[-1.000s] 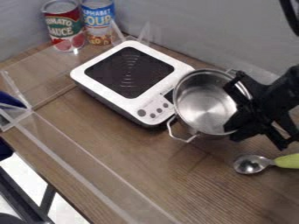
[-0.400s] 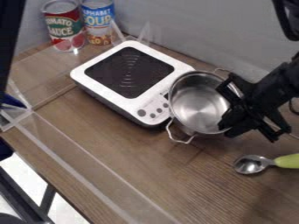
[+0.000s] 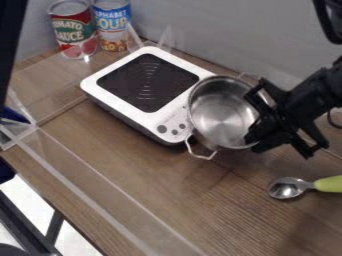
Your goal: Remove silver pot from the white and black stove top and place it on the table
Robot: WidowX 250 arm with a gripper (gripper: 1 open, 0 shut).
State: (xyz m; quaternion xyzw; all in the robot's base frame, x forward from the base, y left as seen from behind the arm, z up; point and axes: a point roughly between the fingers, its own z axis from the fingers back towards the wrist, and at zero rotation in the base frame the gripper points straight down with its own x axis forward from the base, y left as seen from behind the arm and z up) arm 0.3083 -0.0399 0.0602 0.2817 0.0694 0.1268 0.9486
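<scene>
The silver pot (image 3: 218,115) is tilted with its open mouth facing the camera. Its left side overlaps the right corner of the stove top (image 3: 134,82), and a small handle sticks out below it. The black gripper (image 3: 258,116) comes in from the right and is shut on the pot's right rim. The stove top is white with a black cooking surface and a button panel (image 3: 174,128) on its near right edge. It rests on the brown wooden table (image 3: 147,195). Whether the pot's base touches the table cannot be made out.
Two labelled food cans (image 3: 74,28) (image 3: 114,20) stand at the back left behind the stove. A metal spoon with a green handle (image 3: 299,186) lies on the table at the right. A clear plastic barrier (image 3: 34,125) runs along the left side.
The gripper has carried the pot a little to the left and up, so it now overlaps the stove's corner more. The pot is tilted about as much as before.
</scene>
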